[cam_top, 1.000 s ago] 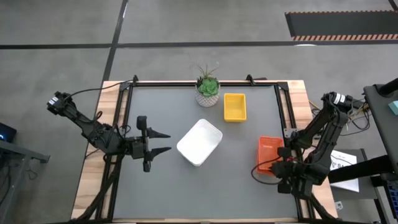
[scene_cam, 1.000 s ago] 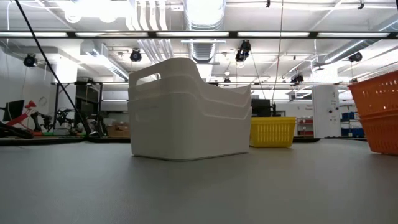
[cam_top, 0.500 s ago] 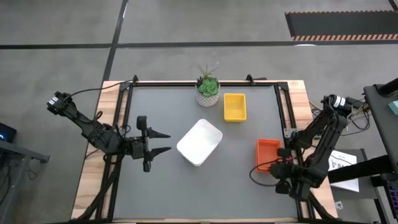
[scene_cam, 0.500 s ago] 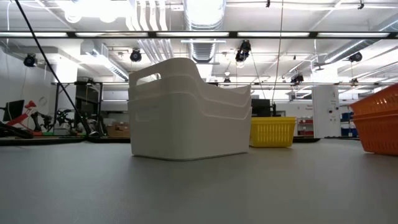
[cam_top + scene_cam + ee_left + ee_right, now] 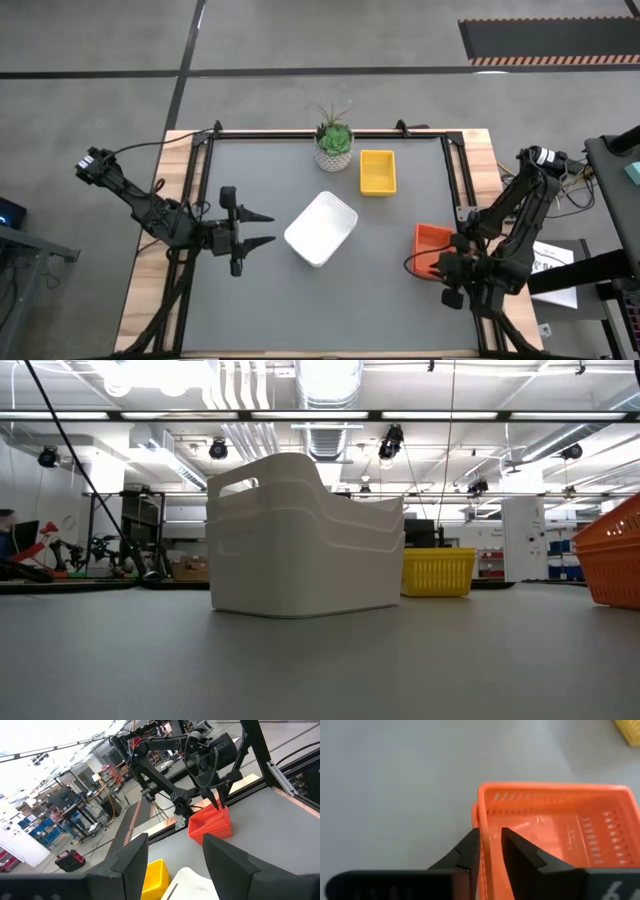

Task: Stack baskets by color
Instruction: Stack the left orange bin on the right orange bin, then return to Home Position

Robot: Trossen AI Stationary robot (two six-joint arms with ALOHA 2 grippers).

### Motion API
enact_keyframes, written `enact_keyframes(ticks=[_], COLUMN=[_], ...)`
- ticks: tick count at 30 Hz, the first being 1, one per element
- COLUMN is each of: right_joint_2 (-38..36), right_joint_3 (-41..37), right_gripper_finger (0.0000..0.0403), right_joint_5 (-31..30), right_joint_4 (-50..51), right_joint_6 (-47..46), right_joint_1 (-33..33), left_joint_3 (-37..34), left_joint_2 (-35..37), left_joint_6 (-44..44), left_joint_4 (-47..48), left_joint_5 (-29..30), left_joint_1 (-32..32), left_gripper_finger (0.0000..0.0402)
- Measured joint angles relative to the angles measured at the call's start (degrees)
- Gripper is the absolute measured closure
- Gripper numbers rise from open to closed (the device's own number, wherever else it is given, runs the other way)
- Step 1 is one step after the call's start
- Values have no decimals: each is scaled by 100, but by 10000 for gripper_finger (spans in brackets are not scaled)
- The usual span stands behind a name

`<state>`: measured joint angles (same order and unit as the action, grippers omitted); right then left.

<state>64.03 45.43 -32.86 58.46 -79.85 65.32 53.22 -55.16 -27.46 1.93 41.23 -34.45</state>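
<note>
In the right wrist view the right gripper (image 5: 490,851) fills the lower middle of the frame, its two dark fingers (image 5: 468,851) standing on either side of the near wall of the orange basket (image 5: 555,832); the gap between them is narrow, one finger outside the wall and one inside, and whether they press on the wall or have just slackened cannot be told; the basket sits in another orange basket on the grey table (image 5: 395,785).

In the high view that gripper (image 5: 450,268) lies at the lower right of the frame, at the near end of the orange basket (image 5: 430,243), close to the table's right edge; the left gripper (image 5: 262,229) waits at middle left, its fingers spread apart and empty, pointing toward the white basket (image 5: 321,229), which lies at an angle in the centre, near the fingertips yet apart from them.

Farther up the frame the yellow basket (image 5: 377,172) rests near the top edge of the table (image 5: 260,300); just beside it on the left stands a small potted plant (image 5: 334,145).
</note>
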Motion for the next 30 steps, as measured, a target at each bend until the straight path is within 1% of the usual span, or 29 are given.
enact_keyframes(ticks=[4, 6, 8, 10, 12, 16, 19, 22, 25, 30], right_joint_2=[-267, -411, -532, -651, -793, -1050, -1127, -1154, -1152, -1148], right_joint_3=[0, 0, 0, 0, 0, 0, -22, -45, -57, -166], right_gripper_finger=[309, 301, 299, 302, 311, 342, 369, 390, 394, 394], right_joint_5=[-386, -596, -1081, -1686, -2146, -2561, -2720, -2720, -2664, -2165], right_joint_4=[0, 2, 0, -57, -132, -489, -951, -1418, -1789, -2395], right_joint_6=[75, 302, 695, 1256, 1777, 2677, 3586, 4517, 5044, 5891], right_joint_1=[0, 0, 2, 1, -33, -279, -496, -778, -1068, -1532], left_joint_3=[-3, -9, -14, -22, -58, -403, -816, -1254, -1622, -2118], left_joint_2=[62, 105, 120, 121, 125, 226, 396, 627, 965, 1591], left_joint_6=[43, 240, 527, 761, 910, 1123, 1369, 1383, 1324, 1321], left_joint_4=[148, 431, 784, 1095, 1252, 1243, 1123, 718, 254, 5], left_joint_5=[2, 6, 5, 5, 5, 2, 3, -2, 2, 2], left_joint_1=[-1, -1, -1, -1, -1, -1, -1, -1, -1, -1], left_gripper_finger=[228, 228, 228, 228, 228, 228, 228, 228, 228, 228])
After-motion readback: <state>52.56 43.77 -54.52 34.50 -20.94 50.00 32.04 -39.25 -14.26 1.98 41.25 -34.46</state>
